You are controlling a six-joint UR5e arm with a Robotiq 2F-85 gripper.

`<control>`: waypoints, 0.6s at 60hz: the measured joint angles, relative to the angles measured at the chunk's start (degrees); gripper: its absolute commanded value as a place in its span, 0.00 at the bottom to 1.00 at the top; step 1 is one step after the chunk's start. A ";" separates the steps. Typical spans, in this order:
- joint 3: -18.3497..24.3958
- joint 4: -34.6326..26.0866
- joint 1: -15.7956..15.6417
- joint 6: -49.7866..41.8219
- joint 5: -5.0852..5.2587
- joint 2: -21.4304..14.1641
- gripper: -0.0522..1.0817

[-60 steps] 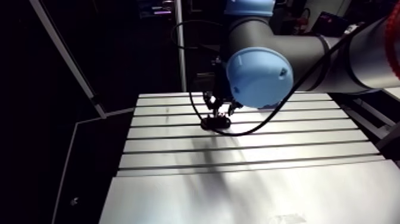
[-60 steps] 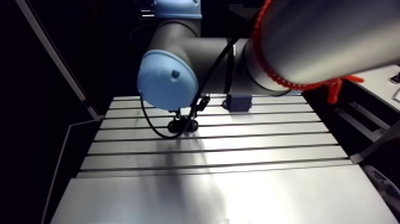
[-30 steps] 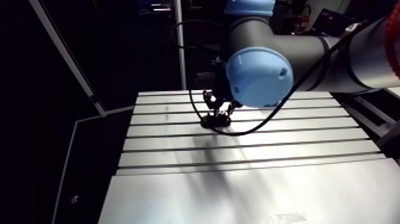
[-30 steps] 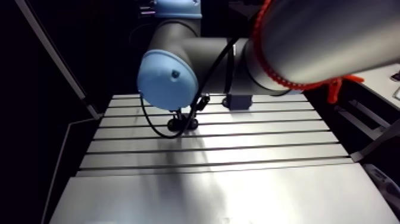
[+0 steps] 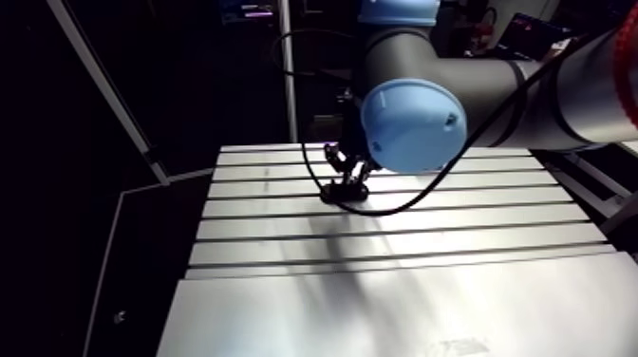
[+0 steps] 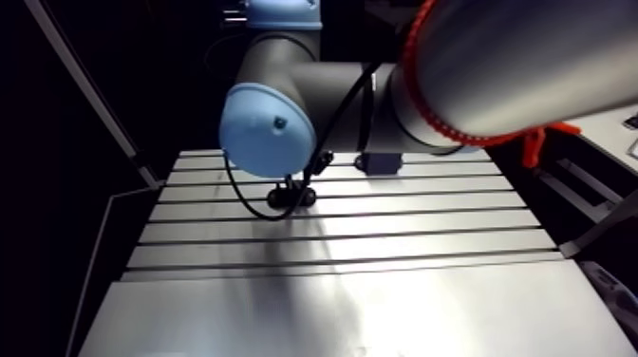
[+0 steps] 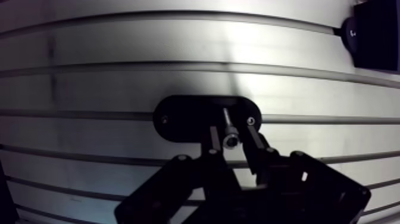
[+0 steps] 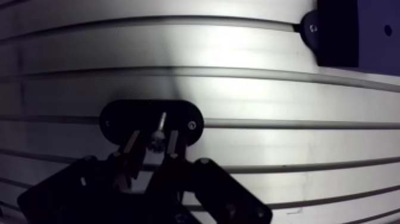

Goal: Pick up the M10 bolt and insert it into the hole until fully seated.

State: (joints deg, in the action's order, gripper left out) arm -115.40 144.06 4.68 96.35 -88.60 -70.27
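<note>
In the wrist view my gripper (image 7: pixel 232 144) is shut on the M10 bolt (image 7: pixel 228 126), a bright steel bolt held by its head between the two fingers (image 7: pixel 213 140). Its shank points down at the middle of a black oval plate (image 7: pixel 181 117) that lies flat on the slotted table (image 7: pixel 119 47). The hole is hidden under the bolt's tip, and I cannot tell whether the tip is inside it. In the arm view the gripper (image 5: pixel 344 175) stands just above the same plate (image 5: pixel 344 195), under the blue joint cap.
A black block (image 8: pixel 338 31) sits on the table ahead of the gripper and off to one side; the arm view shows the block (image 6: pixel 380 163) near the table's far edge. A smooth metal sheet (image 5: pixel 399 313) covers the near part of the table.
The gripper stays over the black plate, holding the bolt, with only a slight shift. In the arm view the arm has shifted a little.
</note>
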 measured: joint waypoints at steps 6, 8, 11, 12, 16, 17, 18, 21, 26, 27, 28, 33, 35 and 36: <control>-0.05 0.03 0.00 -0.02 0.04 0.00 0.62; -0.07 0.03 0.00 -0.03 0.06 0.00 0.63; -0.08 0.04 0.00 -0.04 0.08 0.00 0.64; -0.09 0.04 0.00 -0.05 0.08 0.01 0.65; -0.11 0.04 0.01 -0.05 0.10 0.00 0.66; -0.11 0.05 0.01 -0.05 0.10 0.00 0.67; -0.12 0.05 0.01 -0.05 0.11 0.00 0.67; -0.13 0.05 0.02 -0.05 0.12 0.00 0.68; -0.13 0.05 0.03 -0.04 0.13 0.00 0.70; -0.13 0.05 0.02 -0.04 0.12 0.00 0.70; -0.12 0.05 0.02 -0.04 0.12 0.00 0.70; -0.10 0.05 0.02 -0.04 0.11 0.00 0.72; -0.09 0.05 0.02 -0.05 0.09 0.00 0.73; -0.09 0.05 0.02 -0.05 0.09 0.00 0.74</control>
State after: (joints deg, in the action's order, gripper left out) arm -115.49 144.11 4.69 96.30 -88.50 -70.27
